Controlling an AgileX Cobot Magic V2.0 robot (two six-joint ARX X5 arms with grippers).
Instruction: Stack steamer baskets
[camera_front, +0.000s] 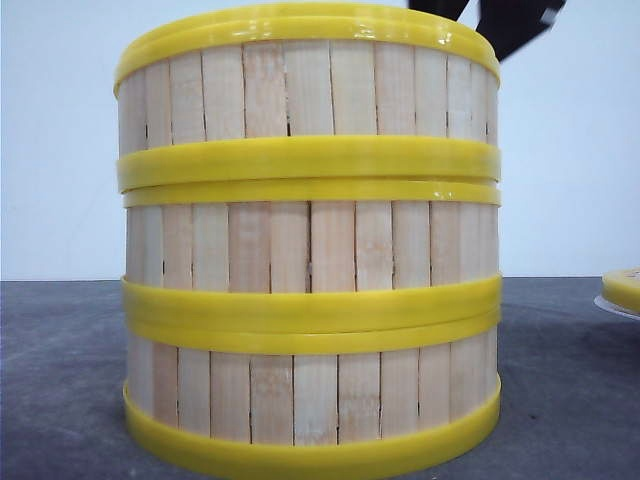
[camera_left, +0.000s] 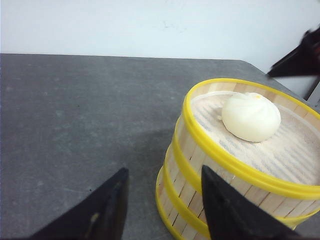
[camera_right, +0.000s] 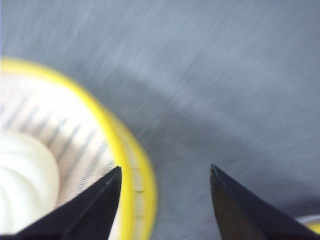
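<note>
3 steamer baskets (camera_front: 310, 250) stacked; left gripper (camera_left: 162, 200) beside, jaws apart.

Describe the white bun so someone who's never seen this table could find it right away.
On the dark grey table stands a tower of three round bamboo-slat steamer baskets with yellow rims. Look into the open top basket: the smooth white steamed bun sits on its pale liner, the only soft, rounded, white thing there.

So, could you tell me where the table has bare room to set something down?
The grey table lies bare beside the stack of steamer baskets, back to the white wall. In the front view, bare strips flank the stack; the right one ends at a yellow lid. The top basket holds a bun.
</note>
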